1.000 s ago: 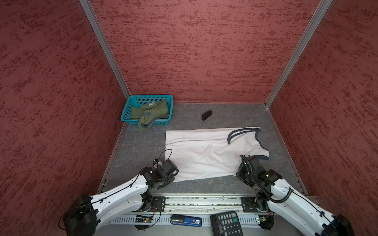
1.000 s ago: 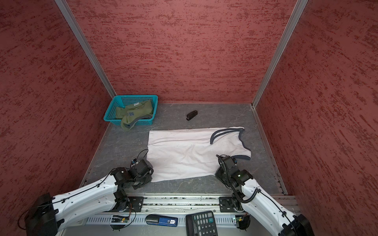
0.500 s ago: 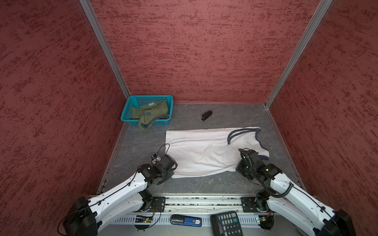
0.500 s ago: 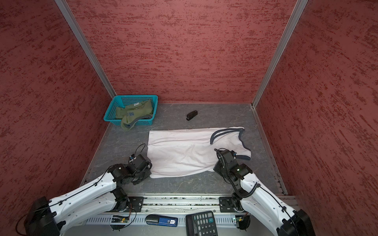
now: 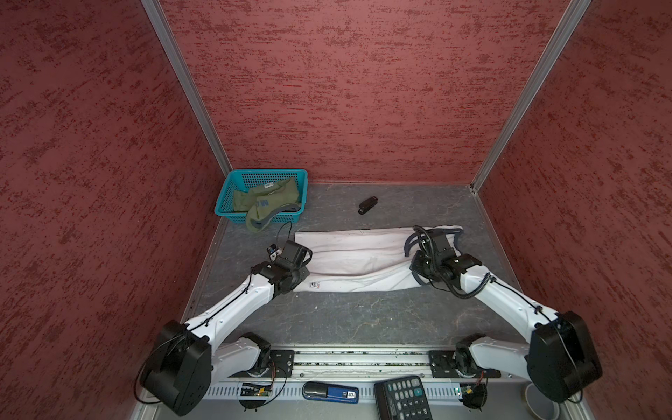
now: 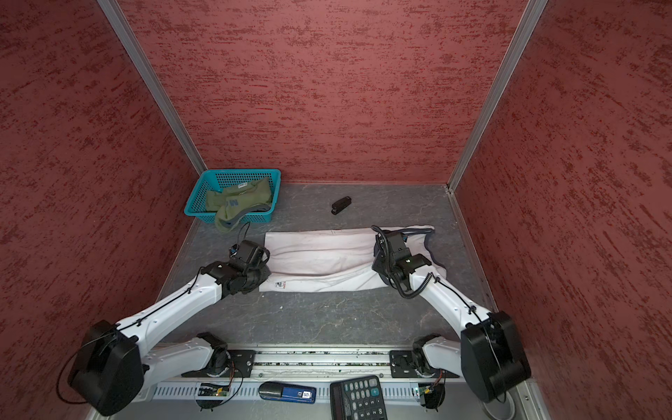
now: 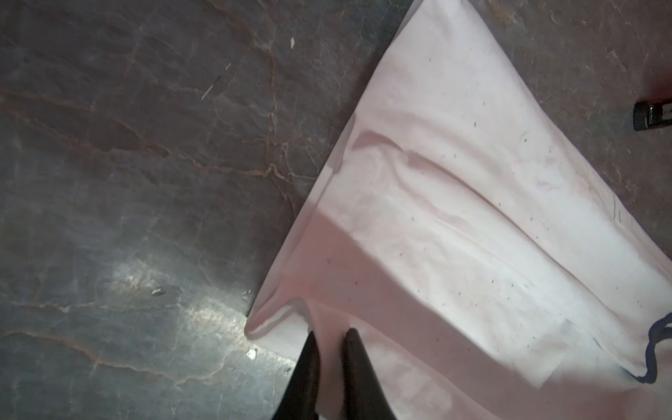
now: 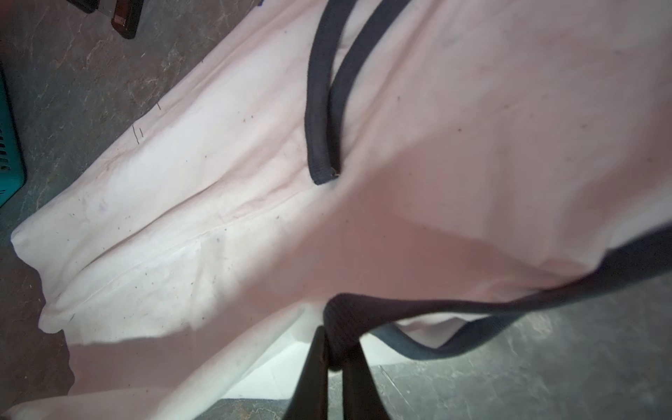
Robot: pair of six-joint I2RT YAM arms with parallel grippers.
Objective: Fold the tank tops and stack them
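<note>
Olive tank top (image 5: 276, 198) lies heaped in the basket (image 5: 262, 171), untouched. Right of the basket, the left end effector (image 7: 329, 332), jaws narrow, pinches the white tank top (image 5: 356, 251) at its hem corner. Farther right, the right end effector (image 8: 332, 338) clamps its dark trim (image 8: 472, 302). In the last second, the long edge farthest from the basket was lifted and brought closer to it. First fold judged underway.

1. In both top views the left arm (image 5: 283, 269) and right arm (image 5: 436, 262) cover parts of the ends of the white tank top (image 5: 358, 251)
2. Beyond its left end, the emblem on the olive tank top (image 5: 269, 203) is partly folded under, unreadable
3. Beyond its far edge, the small dark object (image 5: 367, 205) is a stapler
</note>
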